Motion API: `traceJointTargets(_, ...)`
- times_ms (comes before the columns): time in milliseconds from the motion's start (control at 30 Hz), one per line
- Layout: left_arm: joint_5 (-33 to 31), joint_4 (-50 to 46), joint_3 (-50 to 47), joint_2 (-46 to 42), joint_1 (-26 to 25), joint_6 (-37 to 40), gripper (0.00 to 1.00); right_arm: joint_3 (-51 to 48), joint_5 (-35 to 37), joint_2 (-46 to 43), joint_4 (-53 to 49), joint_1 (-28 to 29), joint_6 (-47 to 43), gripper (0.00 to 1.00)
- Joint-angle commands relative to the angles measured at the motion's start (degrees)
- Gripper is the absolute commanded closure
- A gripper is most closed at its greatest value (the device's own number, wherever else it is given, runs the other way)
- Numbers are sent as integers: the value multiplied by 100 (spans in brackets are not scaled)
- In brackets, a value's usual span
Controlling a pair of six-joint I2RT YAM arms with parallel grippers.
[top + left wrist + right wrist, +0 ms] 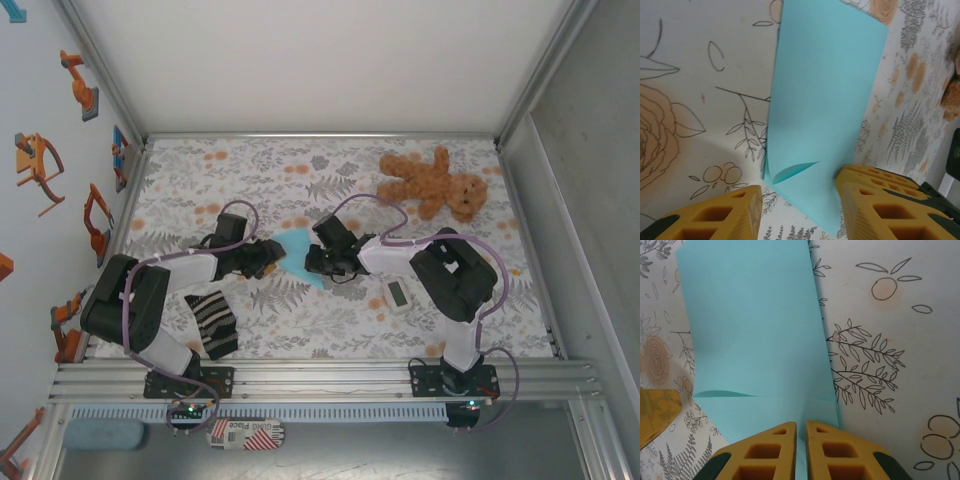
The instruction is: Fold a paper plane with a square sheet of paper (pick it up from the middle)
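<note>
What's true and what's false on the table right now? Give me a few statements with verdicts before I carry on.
1. The right gripper is over the light-blue paper. True.
2. The left gripper is clamped shut. False: its fingers stand well apart, with the paper reaching between them.
3. The teddy bear lies at the far right of the table. True.
4. The striped cloth covers the paper. False: it lies apart from the paper, toward the near left edge.

Brown teddy bear [432, 181], striped cloth [213, 325] and white gadget [397, 295] lie on floral table [250, 170]
</note>
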Motion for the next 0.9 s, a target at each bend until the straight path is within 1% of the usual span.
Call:
traceJointTargets(0, -91, -211, 136, 68, -42, -89, 54, 49, 121, 185, -166, -36, 90, 87)
traceJointTargets(567, 42, -119, 408, 450, -139, -172, 57, -22, 77, 190, -52, -78, 127, 87)
traceJointTargets(700, 170, 124, 356, 416, -146, -217, 57, -33, 68, 195, -43, -88, 120, 87)
traceJointTargets(867, 480, 587, 257, 388, -143, -291, 61, -42, 68, 194, -35, -90, 121, 87)
